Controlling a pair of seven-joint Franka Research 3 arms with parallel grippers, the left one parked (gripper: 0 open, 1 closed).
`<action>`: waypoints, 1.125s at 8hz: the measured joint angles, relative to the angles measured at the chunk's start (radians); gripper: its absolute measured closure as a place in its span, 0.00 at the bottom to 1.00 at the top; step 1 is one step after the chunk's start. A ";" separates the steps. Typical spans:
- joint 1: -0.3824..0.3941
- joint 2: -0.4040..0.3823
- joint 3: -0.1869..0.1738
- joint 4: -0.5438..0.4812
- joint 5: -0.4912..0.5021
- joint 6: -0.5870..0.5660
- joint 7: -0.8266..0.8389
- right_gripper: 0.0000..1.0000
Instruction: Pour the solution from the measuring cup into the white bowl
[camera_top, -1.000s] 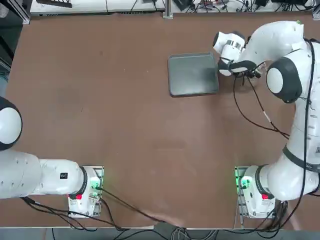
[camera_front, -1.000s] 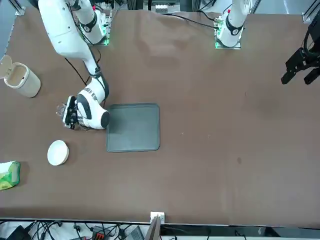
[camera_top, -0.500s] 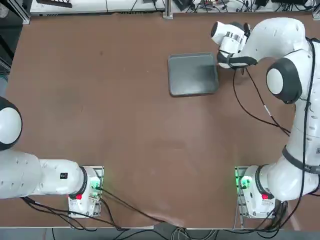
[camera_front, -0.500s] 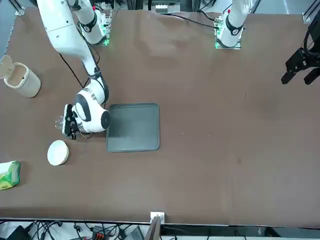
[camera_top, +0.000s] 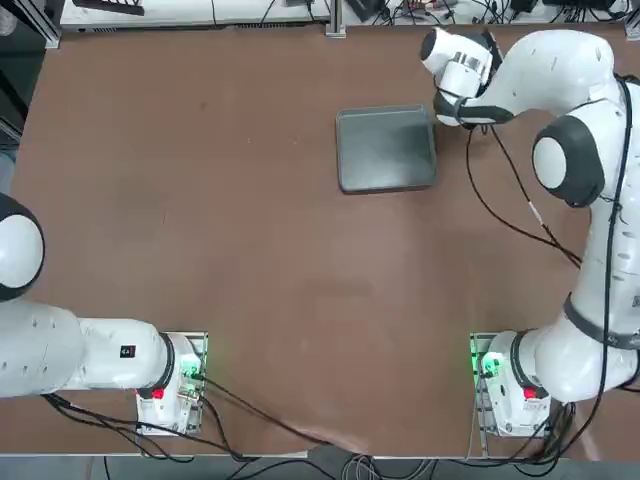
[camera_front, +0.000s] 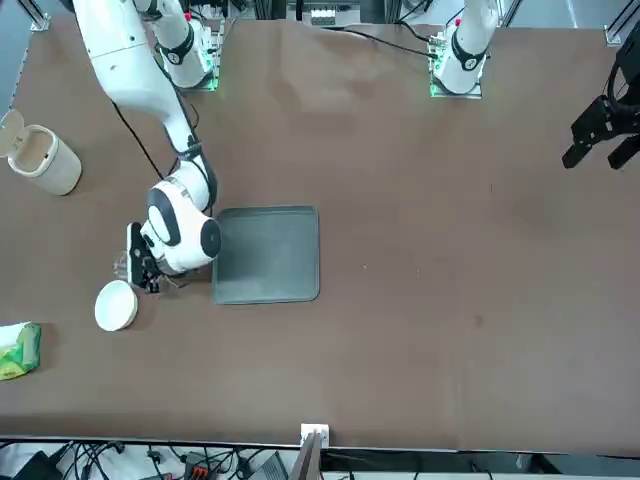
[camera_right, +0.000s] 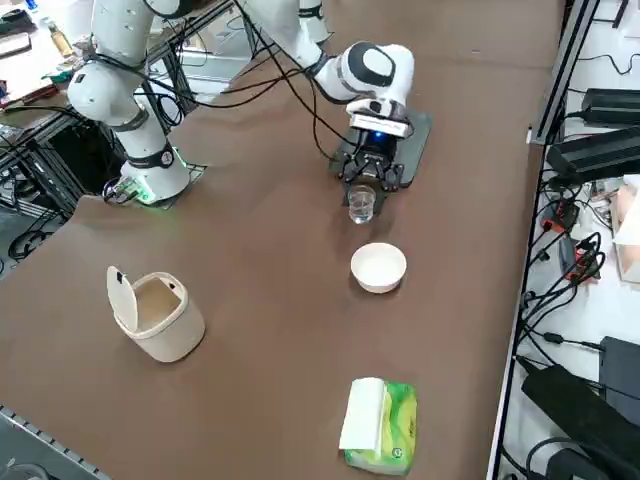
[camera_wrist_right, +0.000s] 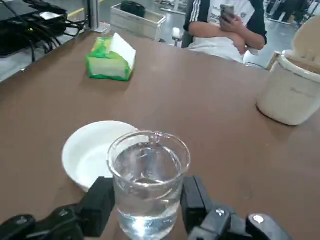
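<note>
Right hand (camera_wrist_right: 148, 204) clamped on filled measuring cup (camera_wrist_right: 150, 185), held upright near white bowl (camera_wrist_right: 95, 152). Risk: tilting before the rim clears the bowl edge would spill onto worktop (camera_wrist_right: 210, 130).

Person's (camera_wrist_right: 225, 30) head cut off; bin (camera_wrist_right: 294, 85) cut by wrist-view edge.

It looks like a robotics lab, with white robot arms (camera_top: 570, 150) bolted to a broad brown worktable (camera_top: 300, 280), metal framing (camera_right: 560, 80) along its edge, tangled black cables (camera_right: 565, 290) and a seated person (camera_wrist_right: 227, 30) holding a phone (camera_wrist_right: 227, 12) beyond
</note>
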 joint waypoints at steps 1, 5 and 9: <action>-0.007 0.000 -0.002 0.011 0.005 0.029 -0.026 0.26; -0.062 0.000 -0.004 0.031 0.111 0.129 -0.147 0.26; -0.114 -0.002 -0.005 0.083 0.280 0.150 -0.304 0.26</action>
